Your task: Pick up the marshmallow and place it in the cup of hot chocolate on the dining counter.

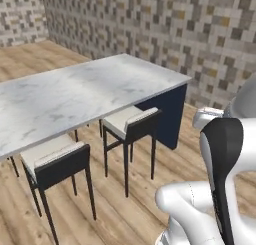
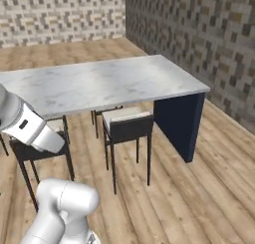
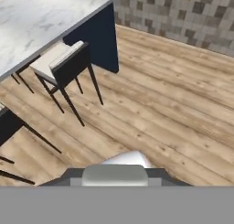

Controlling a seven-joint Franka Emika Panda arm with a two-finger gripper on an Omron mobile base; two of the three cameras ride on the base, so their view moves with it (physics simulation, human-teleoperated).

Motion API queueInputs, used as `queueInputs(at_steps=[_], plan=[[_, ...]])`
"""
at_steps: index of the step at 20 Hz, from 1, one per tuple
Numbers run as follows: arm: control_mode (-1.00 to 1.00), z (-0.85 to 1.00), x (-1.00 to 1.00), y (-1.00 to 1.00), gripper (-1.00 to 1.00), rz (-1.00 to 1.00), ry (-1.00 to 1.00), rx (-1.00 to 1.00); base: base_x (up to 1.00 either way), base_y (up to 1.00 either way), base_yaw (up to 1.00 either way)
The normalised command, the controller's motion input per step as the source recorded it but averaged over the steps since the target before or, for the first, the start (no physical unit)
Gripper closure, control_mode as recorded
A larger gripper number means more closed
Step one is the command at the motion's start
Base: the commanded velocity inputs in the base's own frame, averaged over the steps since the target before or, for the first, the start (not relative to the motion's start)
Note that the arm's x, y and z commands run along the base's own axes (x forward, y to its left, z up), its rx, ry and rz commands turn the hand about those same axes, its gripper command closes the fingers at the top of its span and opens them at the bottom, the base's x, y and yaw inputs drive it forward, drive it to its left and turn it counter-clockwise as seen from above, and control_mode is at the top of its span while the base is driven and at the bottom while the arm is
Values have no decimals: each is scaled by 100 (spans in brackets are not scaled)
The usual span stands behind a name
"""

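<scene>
So: dining counter is a long marble slab on a navy base, long axis running from the near left toward the mosaic wall at the far right. Two stools are tucked along its near edge. Gripper jaws are parted, with a pale rounded block between them; can't tell whether they hold it.
</scene>
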Motion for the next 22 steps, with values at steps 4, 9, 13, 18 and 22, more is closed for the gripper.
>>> queueInputs(at_steps=[4,9,13,18,22], plan=[[100,0,0,0,100,0,0,0,11,-100,19],[100,0,0,0,100,0,0,0,15,-100,23],[100,0,0,0,100,0,0,0,27,-100,25],[100,0,0,0,100,0,0,0,25,-100,27],[100,0,0,0,100,0,0,0,24,-100,33]])
